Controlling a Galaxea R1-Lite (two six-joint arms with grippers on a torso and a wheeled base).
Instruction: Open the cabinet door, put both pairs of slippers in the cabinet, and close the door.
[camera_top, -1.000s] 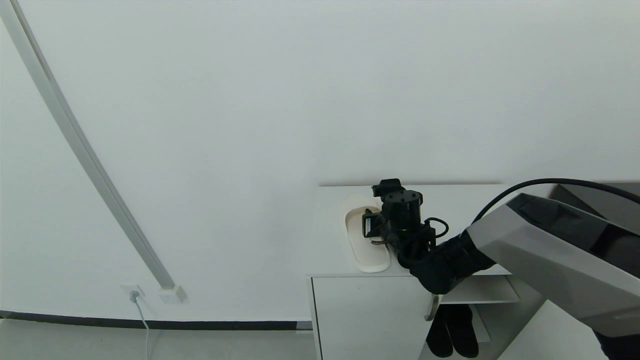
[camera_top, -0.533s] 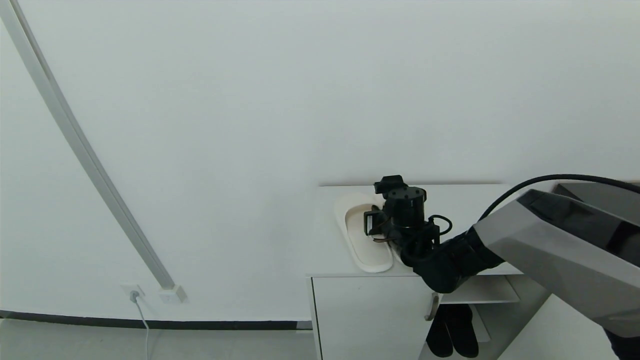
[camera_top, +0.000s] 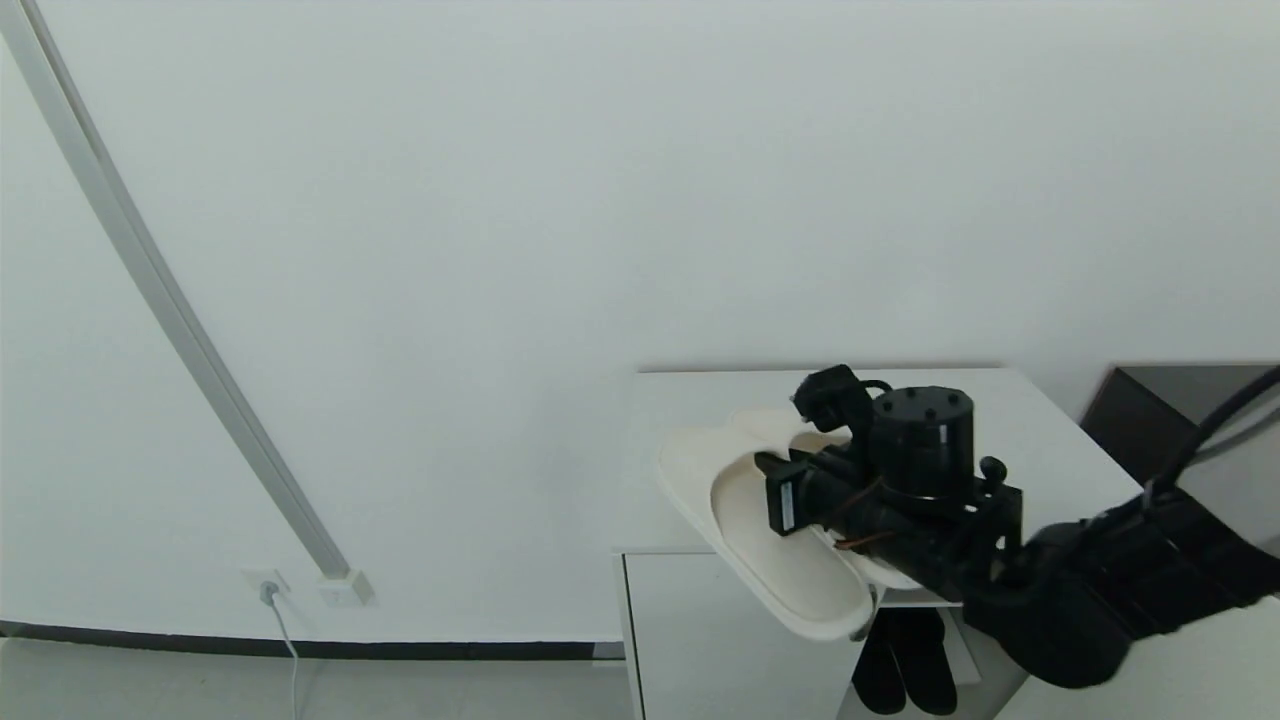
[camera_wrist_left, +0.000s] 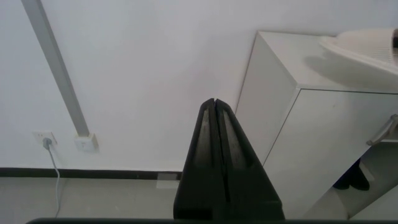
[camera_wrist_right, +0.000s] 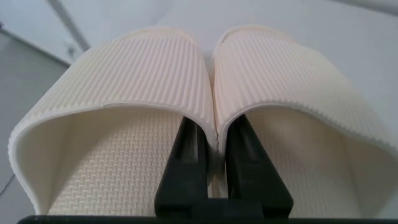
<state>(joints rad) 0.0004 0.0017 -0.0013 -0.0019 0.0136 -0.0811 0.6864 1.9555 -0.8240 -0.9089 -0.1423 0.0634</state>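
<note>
My right gripper (camera_top: 805, 452) is shut on a pair of cream slippers (camera_top: 790, 570), pinching their two inner strap walls together (camera_wrist_right: 214, 134). The pair hangs tilted above the front edge of the white cabinet (camera_top: 680, 410), heels jutting out past it. A pair of black slippers (camera_top: 900, 665) stands in the cabinet's open right half, under a shelf. The left door (camera_wrist_left: 323, 149) with its handle (camera_wrist_left: 380, 132) is closed. My left gripper (camera_wrist_left: 214, 124) is shut on nothing, in front of the cabinet and above its top's height, facing the wall left of it.
A white wall rises behind the cabinet. A grey conduit (camera_top: 170, 300) slants down it to a socket (camera_top: 265, 582) near the floor. A dark object (camera_top: 1130, 410) stands right of the cabinet. Bare floor lies left of the cabinet.
My right gripper has lifted the cream slippers off the cabinet top and pulled them forward and to the right, closer to the head camera.
</note>
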